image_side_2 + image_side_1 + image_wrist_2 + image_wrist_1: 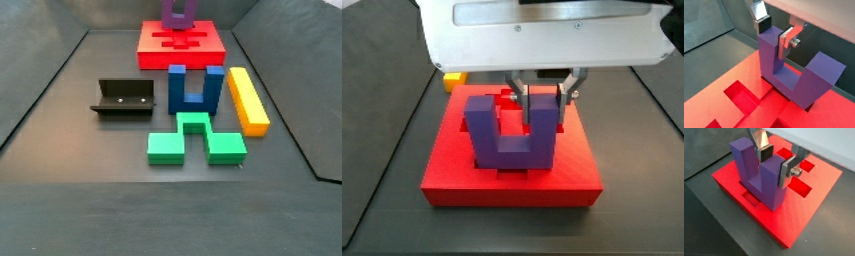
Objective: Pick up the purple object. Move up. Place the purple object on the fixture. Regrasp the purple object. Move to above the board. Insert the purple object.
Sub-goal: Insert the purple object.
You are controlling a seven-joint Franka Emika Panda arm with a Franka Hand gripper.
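Gripper (pixel 777 162): fingers clamped on one prong of purple block (pixel 759 175), w/ prongs up, base down over a slot of the red board (pixel 811 203). Judged: pick, fixture (pixel 127 98) step, regrasp and move done; insertion and release left. Not seated yet. In a side view, block (pixel 178 14) cut off at frame edge, gripper out of frame.

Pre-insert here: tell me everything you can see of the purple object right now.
The purple object is a chunky matte U-shaped block, two upright prongs around a square notch, standing prongs-up on the red board. Its base looks to be over a recess of the board in both wrist views, not yet sunk in. The gripper holds one prong, a silver finger pressed on either side; the other prong stands free. Nothing else touches it.
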